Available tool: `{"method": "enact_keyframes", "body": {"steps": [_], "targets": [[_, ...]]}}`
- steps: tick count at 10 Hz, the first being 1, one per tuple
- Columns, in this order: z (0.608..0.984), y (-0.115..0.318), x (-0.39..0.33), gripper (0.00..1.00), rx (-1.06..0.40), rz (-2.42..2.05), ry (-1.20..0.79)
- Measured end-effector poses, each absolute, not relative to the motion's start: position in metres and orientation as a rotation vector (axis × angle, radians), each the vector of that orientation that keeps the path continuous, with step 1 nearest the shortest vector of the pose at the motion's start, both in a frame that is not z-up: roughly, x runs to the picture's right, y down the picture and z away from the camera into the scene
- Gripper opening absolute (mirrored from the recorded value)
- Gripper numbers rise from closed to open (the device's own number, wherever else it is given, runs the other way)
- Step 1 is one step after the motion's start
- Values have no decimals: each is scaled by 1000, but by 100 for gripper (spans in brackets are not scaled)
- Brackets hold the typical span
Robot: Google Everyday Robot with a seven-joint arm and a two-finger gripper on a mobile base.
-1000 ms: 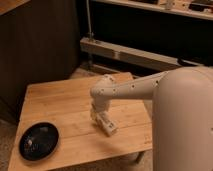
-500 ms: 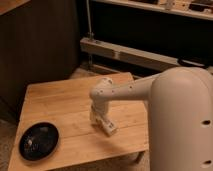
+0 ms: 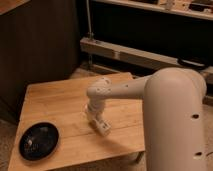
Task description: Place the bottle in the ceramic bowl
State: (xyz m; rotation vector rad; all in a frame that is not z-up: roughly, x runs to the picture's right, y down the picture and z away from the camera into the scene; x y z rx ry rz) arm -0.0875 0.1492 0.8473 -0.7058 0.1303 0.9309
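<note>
The ceramic bowl (image 3: 39, 141) is black, shallow and glossy, and sits on the wooden table (image 3: 55, 102) at its front left corner. My white arm reaches in from the right and bends down to the middle of the table. The gripper (image 3: 100, 125) is low on the tabletop, about a bowl's width to the right of the bowl. A pale oblong shape lies at its tip, slanting toward the front right. I cannot tell the bottle apart from the gripper there, so the bottle does not show as a separate thing.
The arm's large white upper part (image 3: 175, 120) fills the right of the view and covers the table's right edge. A dark wall panel (image 3: 40, 45) stands behind the table on the left. A metal rail (image 3: 130, 52) and dark shelving run along the back.
The gripper has stayed low on the same spot of the table, shifting only slightly left. The bowl has not moved.
</note>
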Motion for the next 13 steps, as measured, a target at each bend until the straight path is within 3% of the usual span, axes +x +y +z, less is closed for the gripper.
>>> {"method": "enact_keyframes", "body": {"steps": [2, 3, 9, 13], "targets": [[818, 123, -134, 3, -718, 893, 27], [796, 109, -153, 0, -724, 877, -34], [652, 67, -274, 0, -905, 726, -475], [636, 62, -284, 0, -926, 708, -524]]}}
